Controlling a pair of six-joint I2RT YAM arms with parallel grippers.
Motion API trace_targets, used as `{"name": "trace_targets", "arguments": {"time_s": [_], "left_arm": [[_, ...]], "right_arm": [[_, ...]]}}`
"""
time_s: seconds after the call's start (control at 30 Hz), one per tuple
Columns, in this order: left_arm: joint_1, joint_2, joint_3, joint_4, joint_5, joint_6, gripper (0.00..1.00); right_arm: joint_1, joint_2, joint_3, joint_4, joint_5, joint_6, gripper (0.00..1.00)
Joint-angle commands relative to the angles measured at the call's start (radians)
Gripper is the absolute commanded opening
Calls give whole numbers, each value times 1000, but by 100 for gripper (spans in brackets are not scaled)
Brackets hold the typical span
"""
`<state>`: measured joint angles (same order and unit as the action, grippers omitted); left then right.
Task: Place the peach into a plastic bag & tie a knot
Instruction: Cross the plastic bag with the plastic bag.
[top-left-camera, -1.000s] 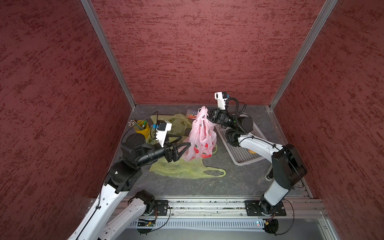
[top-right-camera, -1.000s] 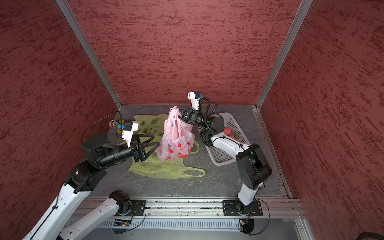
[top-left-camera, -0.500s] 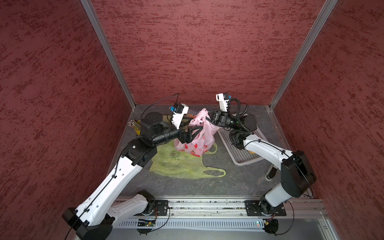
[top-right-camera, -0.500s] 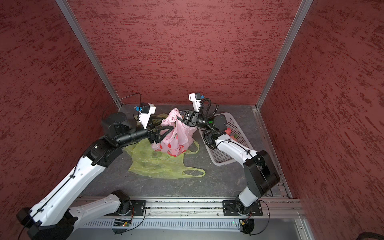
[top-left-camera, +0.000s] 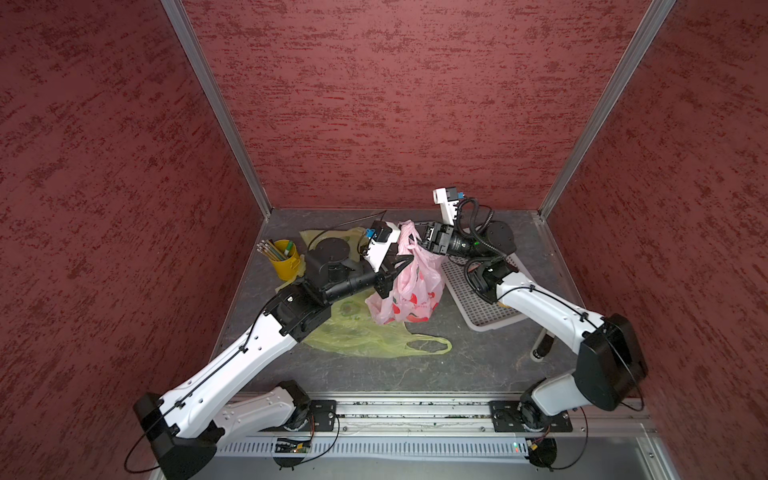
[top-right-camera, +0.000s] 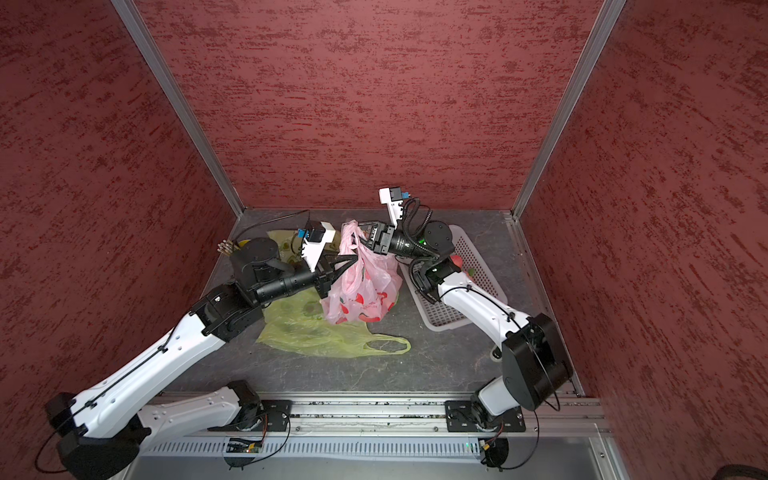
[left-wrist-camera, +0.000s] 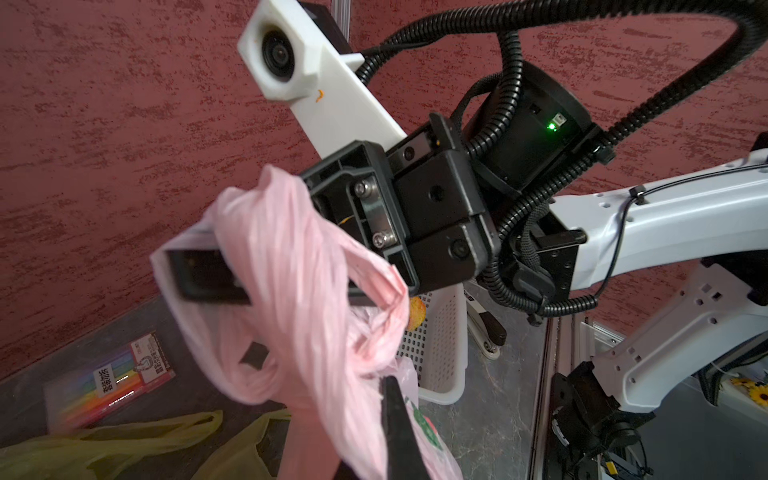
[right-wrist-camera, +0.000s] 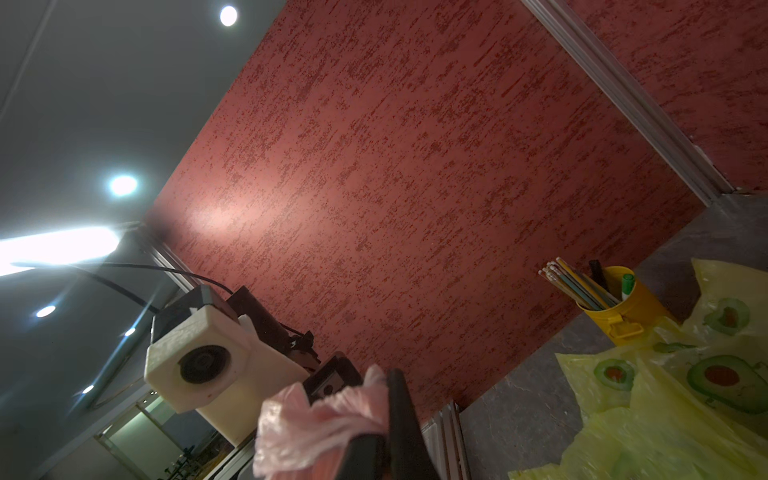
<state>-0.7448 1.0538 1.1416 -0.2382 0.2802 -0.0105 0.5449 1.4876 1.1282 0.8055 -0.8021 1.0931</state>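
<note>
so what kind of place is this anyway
Most likely a robot lab test cell: red textured panels in aluminium posts box in a small grey tabletop, and the left arm and right arm bolt to a rail along its front.

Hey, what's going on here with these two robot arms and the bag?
Two robot arms are working on a pink bag. The right end effector holds the bag's handles up, with plastic looped round one finger. The left end effector is shut on the twisted neck just below. I can't see a finished knot, nor what is inside. A green bag lies flat underneath, and a basket sits beside.
</note>
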Motion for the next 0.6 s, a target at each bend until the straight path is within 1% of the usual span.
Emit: {"name": "trace_targets", "arguments": {"time_s": [0.0,0.07,0.13,0.2,0.3,0.4,0.57], "left_arm": [[-30,20,-5,38,4,5,0],[-38,39,-5,65,11,-2,0],[-43,56,-10,93,10,-13,0],[-48,73,-23,124,-10,-28,0],[-49,81,-68,186,-77,-51,0],[-47,71,-115,230,-163,-62,0],[-42,47,-180,263,-253,-74,0]], "right_arm": [[-6,-29,15,-124,118,-118,0],[-5,-14,8,-72,92,-74,0],[-1,13,-2,42,52,17,0],[11,44,-16,201,20,150,0],[24,80,-19,362,-12,310,0],[24,90,-28,450,-30,417,0],[24,101,-41,509,-26,531,0]]}}
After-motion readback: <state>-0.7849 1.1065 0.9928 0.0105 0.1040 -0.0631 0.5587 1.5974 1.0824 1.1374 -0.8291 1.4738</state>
